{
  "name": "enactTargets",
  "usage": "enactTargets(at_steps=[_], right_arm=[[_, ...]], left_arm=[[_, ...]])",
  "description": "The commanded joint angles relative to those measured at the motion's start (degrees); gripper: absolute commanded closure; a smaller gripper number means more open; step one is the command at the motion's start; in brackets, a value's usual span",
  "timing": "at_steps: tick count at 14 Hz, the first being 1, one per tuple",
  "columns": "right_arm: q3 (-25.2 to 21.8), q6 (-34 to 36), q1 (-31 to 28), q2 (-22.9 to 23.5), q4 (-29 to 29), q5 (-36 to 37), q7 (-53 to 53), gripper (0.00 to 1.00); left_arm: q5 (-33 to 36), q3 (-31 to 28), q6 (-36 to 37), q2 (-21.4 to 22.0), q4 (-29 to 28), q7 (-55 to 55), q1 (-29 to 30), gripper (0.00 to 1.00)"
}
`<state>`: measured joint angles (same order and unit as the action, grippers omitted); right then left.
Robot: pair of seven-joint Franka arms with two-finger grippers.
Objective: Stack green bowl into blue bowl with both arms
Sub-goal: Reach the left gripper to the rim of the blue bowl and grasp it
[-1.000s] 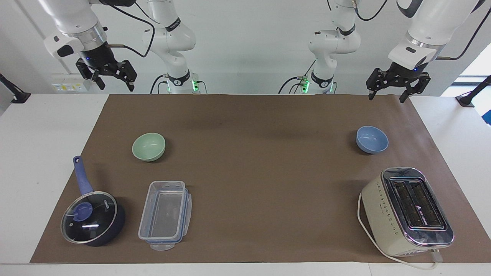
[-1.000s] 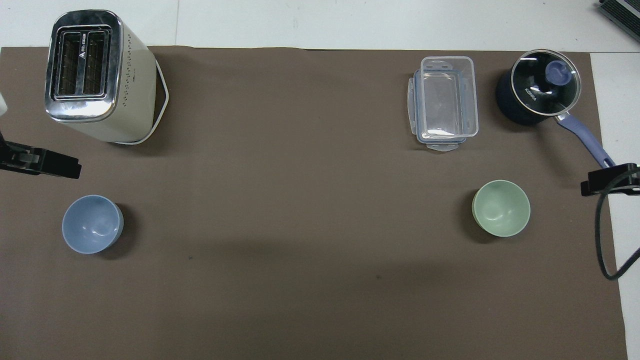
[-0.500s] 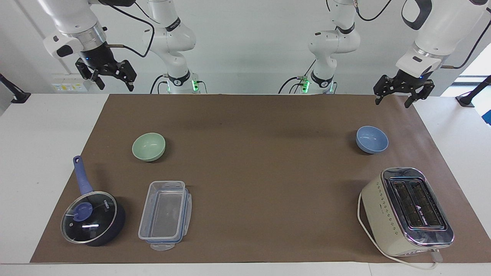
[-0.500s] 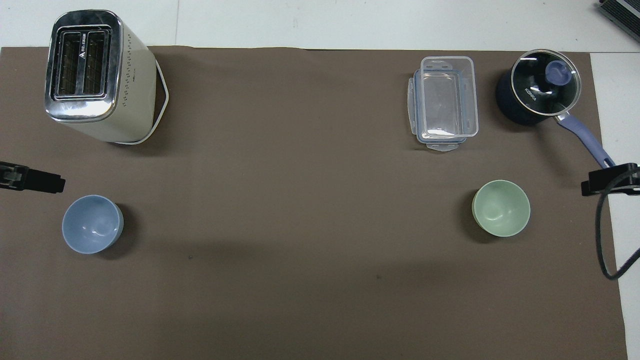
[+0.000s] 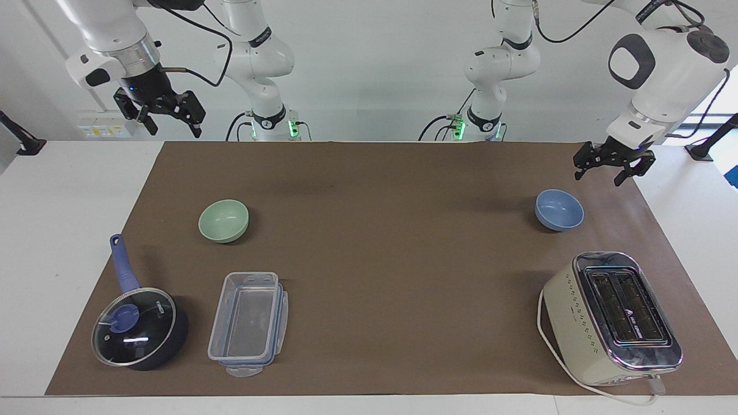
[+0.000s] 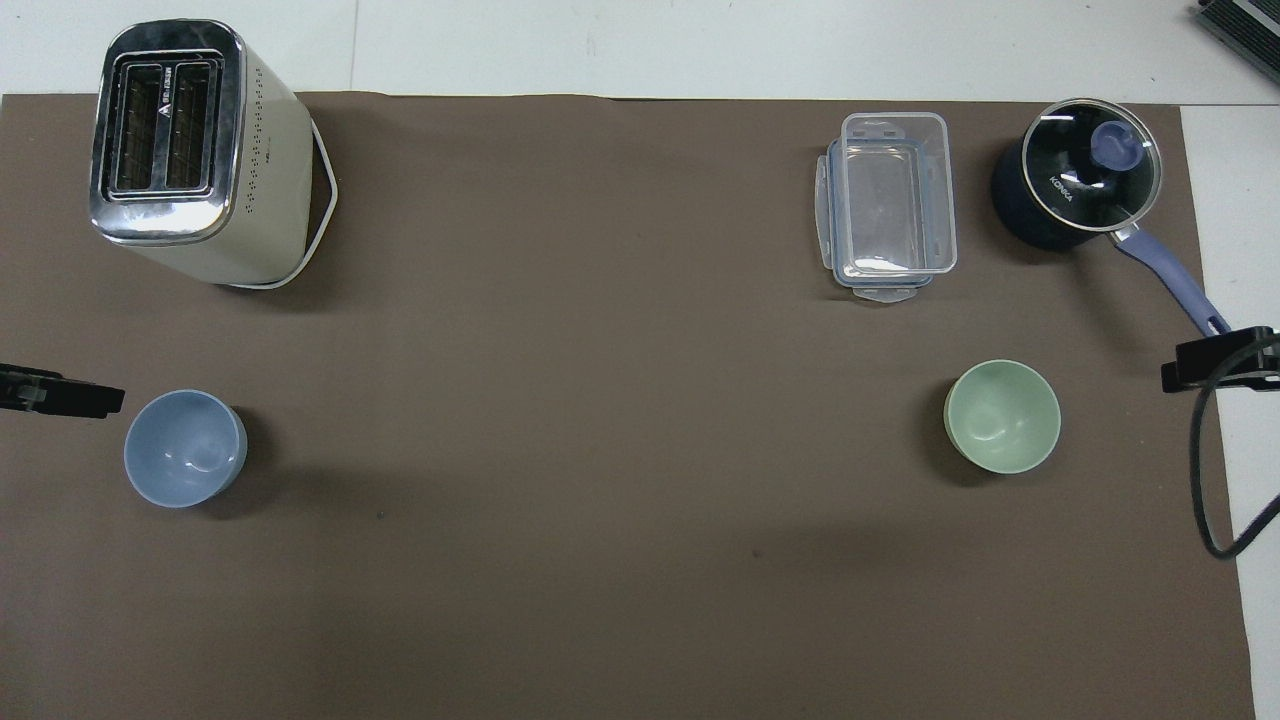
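Facing view: the blue bowl [image 5: 558, 210] is seen on the brown mat [image 5: 380, 253] toward the left arm's end of the table, a bit nearer to the robots than the toaster [image 5: 611, 317]. The green bowl [image 5: 223, 221] is set toward the right arm's end, well apart from the blue one, w/ a clear box [image 5: 248, 323] and a lidded pot [image 5: 138, 325] farther from the robots than it.

The left gripper [image 5: 613, 162] is held in the air over the mat's edge, near the blue bowl but not touching it. Its fingers are spread wide and nothing is held. The right gripper [image 5: 163, 113] is kept high up over the table's edge by its base, also spread wide and empty; that arm looks to be waiting.

Both bowls are round, so no long side has to be matched. What counts is which arm is close: the blue bowl lies just toward the table's middle from the left gripper and lower down, so it can be reached by a short move in and down. The green bowl is best left to the right arm. No stacking is done yet.
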<state>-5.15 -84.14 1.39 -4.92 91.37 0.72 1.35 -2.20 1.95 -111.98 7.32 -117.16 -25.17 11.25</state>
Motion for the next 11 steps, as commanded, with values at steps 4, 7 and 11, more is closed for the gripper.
enactTargets(at_steps=[4,7,11], right_arm=[[-0.04,0.20,-0.51,-0.36,0.39,-0.81,-1.17,0.00],[-0.04,0.20,-0.51,-0.36,0.48,-0.81,-1.17,0.00],[-0.04,0.20,-0.51,-0.36,0.48,-0.81,-1.17,0.00]], left_arm=[[-6.40,0.43,-14.47,-0.71,-11.85,-11.19,6.93,0.00],[-8.61,0.52,-18.78,-3.27,-14.66,-15.26,8.79,0.01],[-11.76,0.52,-21.43,-7.31,-15.47,-15.26,8.96,0.15]])
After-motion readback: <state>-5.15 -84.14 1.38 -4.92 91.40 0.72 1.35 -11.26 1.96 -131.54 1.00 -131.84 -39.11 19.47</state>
